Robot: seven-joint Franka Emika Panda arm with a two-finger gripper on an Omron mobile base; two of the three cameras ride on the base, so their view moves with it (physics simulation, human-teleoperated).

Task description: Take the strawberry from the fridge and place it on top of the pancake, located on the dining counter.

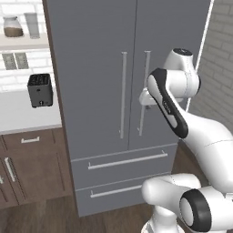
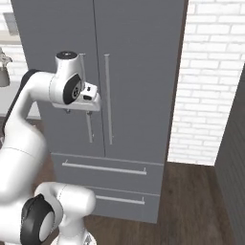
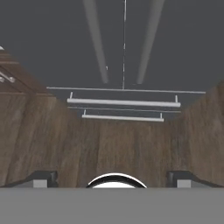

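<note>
The fridge [image 1: 95, 68] [image 2: 139, 72] is a tall matte-grey cabinet and both doors are closed. Its two long vertical handles [image 1: 123, 95] [image 2: 108, 95] run beside the centre seam, above two bottom drawers [image 1: 123, 161] [image 3: 123, 103]. My gripper [image 2: 78, 112] [image 3: 112, 178] hangs in front of the doors at handle height, pointing down at the floor. It is open with nothing between its fingertips [image 3: 41, 178]. The strawberry is hidden. The pancake and the dining counter are out of view.
Left of the fridge, a black toaster [image 1: 40, 90] stands on a white counter [image 1: 22, 116] over brown cabinets [image 1: 32, 164]. A shelf above holds a jar [image 1: 12, 27]. White brick wall [image 2: 210, 86] flanks the fridge's right side. Wooden floor [image 2: 191, 201] lies in front.
</note>
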